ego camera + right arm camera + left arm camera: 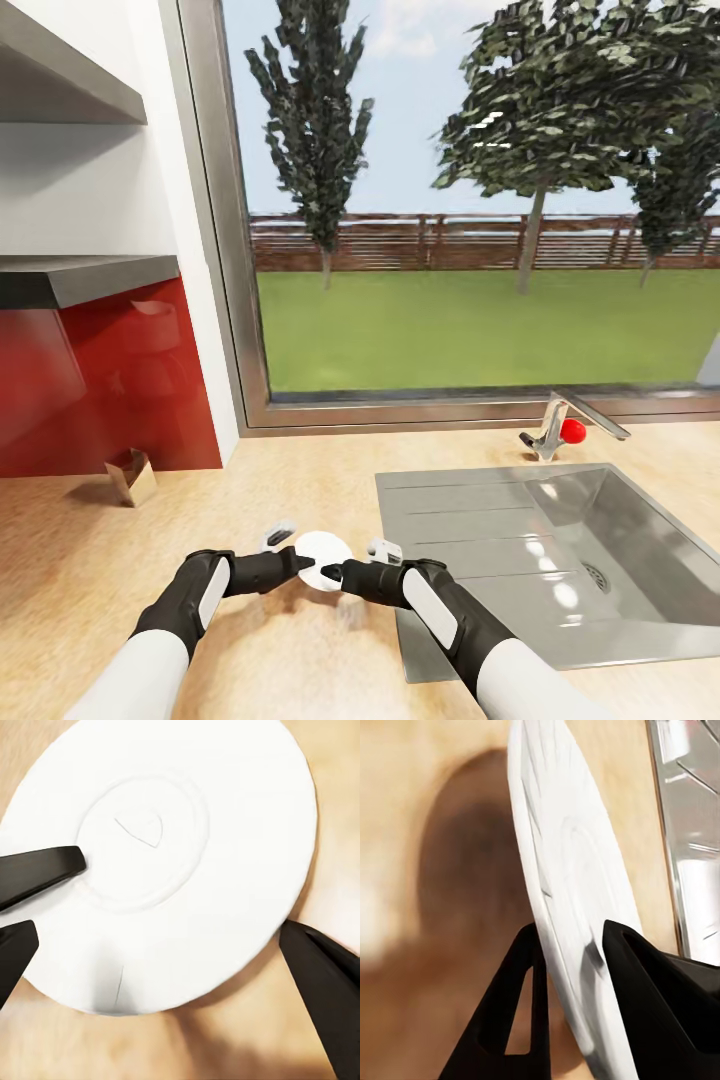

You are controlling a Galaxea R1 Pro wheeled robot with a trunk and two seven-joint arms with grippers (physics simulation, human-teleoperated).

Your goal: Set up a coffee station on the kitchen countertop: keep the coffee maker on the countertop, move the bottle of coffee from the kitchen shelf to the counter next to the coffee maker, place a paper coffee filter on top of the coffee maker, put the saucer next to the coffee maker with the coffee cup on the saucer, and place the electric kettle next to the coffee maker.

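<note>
Both arms are reaching forward over the kitchen countertop (pixel 250 480), the light wood-look worktop, and meeting at the saucer (pixel 322 558), which is being held just above the surface near the left edge of the steel sink (pixel 560 540). In the head view the left gripper (pixel 300 562) is coming in from the left and the right gripper (pixel 335 575) from the right, their dark tips both at the small white plate.

In the left wrist view the saucer (pixel 577 892) is showing edge-on, tilted, and the left gripper (pixel 574 967) is clenching its rim, one black finger on each face of the plate. In the right wrist view the saucer (pixel 165 855) is showing face-on, round and white with a raised ring in the middle. A pointed black finger (pixel 326 982) is lying at the plate's rim, and further black fingers are lying on and beside its opposite side; whether the right jaws are pinching the plate or merely spread about it I cannot tell.

Farther back, a tap (pixel 560 420) with a red knob is standing behind the sink. A small brown cardboard piece (pixel 130 478) is sitting on the worktop by the red wall panel (pixel 100 380), beneath two grey wall boards (pixel 90 275).
</note>
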